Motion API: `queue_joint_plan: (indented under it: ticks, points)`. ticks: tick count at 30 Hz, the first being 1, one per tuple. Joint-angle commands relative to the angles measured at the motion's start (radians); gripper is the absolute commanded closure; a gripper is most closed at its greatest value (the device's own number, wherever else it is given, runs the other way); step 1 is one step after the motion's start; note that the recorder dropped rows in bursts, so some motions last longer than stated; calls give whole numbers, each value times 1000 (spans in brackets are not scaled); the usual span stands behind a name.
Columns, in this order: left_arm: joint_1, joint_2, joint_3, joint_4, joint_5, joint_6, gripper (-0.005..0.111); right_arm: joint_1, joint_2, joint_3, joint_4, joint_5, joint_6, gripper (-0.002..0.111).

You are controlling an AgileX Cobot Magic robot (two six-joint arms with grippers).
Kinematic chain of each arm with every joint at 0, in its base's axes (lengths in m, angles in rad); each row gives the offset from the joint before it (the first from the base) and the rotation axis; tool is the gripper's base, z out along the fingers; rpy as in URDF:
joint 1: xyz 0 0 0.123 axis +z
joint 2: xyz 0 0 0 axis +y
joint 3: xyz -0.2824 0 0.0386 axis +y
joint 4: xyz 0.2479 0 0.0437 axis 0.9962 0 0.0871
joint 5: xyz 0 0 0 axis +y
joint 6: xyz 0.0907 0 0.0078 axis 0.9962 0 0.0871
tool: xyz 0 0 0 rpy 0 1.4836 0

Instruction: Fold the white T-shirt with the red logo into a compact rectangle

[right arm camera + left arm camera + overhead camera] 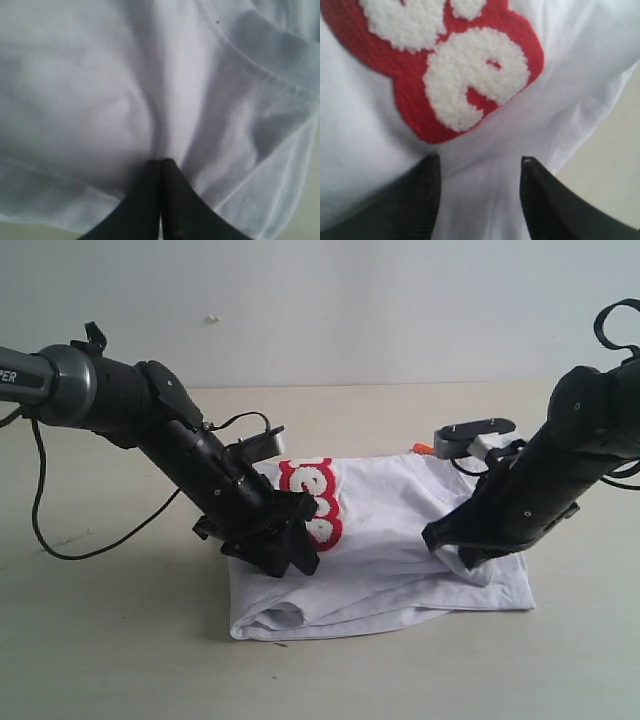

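The white T-shirt (400, 550) lies partly folded on the table, its red logo (312, 502) running upward near its left edge. An orange neck tag (422, 449) peeks out at the far edge. My left gripper (285, 552) presses down on the shirt's left side just below the logo. In the left wrist view it (480, 161) is open, with a ridge of white cloth (485, 200) between its fingers and the logo (445, 70) just beyond. My right gripper (452, 545) is on the shirt's right side. In the right wrist view it (161, 162) is shut, and cloth (100, 100) puckers at its tips.
A black cable (90, 545) loops over the beige table (120, 660) to the left of the shirt. A pale wall (350, 310) stands behind the table. The right arm's camera mount (475, 435) hangs over the shirt's far right corner.
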Motion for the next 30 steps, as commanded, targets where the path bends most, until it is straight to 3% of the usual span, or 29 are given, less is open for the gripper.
queue_joint_plan:
  ticks: [1,8,19,27,30]
  points:
    - [14,10,3,67,38,-11,57,-4,19,-12,-37,100,-20,108]
    - [50,10,3,266,89,-85,57,-4,19,-12,-194,102,169,108]
    - [142,10,3,413,76,-104,57,-4,19,-12,69,41,-10,108]
    - [182,6,3,379,69,-97,57,-4,19,-12,71,-11,-12,108]
    - [182,-18,3,326,97,-66,51,-4,17,-12,64,-27,-14,108]
